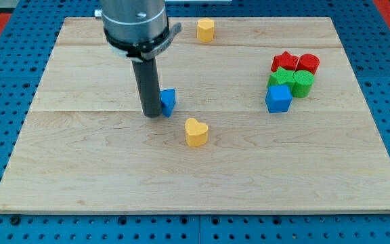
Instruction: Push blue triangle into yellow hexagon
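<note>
The blue triangle (168, 102) lies left of the board's middle, partly hidden behind my rod. My tip (152, 114) rests on the board right against the triangle's left side, at its lower left. The yellow hexagon (206, 30) sits near the top edge of the board, up and to the right of the triangle, well apart from it. A yellow heart (196, 132) lies below and right of the triangle, not touching it.
A cluster stands at the view's right: a red star (285, 61), a red block (309, 64), a green block (282, 77), a green cylinder-like block (303, 83) and a blue block (278, 99). The wooden board (80, 176) lies on a blue pegboard.
</note>
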You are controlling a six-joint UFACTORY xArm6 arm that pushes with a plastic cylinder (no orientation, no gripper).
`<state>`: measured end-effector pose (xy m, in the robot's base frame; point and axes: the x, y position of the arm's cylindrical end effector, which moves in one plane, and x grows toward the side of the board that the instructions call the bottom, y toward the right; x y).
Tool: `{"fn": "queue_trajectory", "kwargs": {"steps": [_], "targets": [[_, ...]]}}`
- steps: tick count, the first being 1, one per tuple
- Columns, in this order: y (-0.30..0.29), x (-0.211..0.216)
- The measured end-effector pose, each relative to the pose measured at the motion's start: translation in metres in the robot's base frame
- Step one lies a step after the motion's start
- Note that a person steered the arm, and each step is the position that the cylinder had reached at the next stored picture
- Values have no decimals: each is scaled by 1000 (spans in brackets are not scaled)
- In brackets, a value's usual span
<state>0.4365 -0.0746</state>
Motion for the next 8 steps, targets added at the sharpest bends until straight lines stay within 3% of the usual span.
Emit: {"fn": "queue_trajectory", "kwargs": {"steps": [3, 5, 7, 8], "targets": [[76, -22], [84, -1], [57, -47], [59, -47]]}}
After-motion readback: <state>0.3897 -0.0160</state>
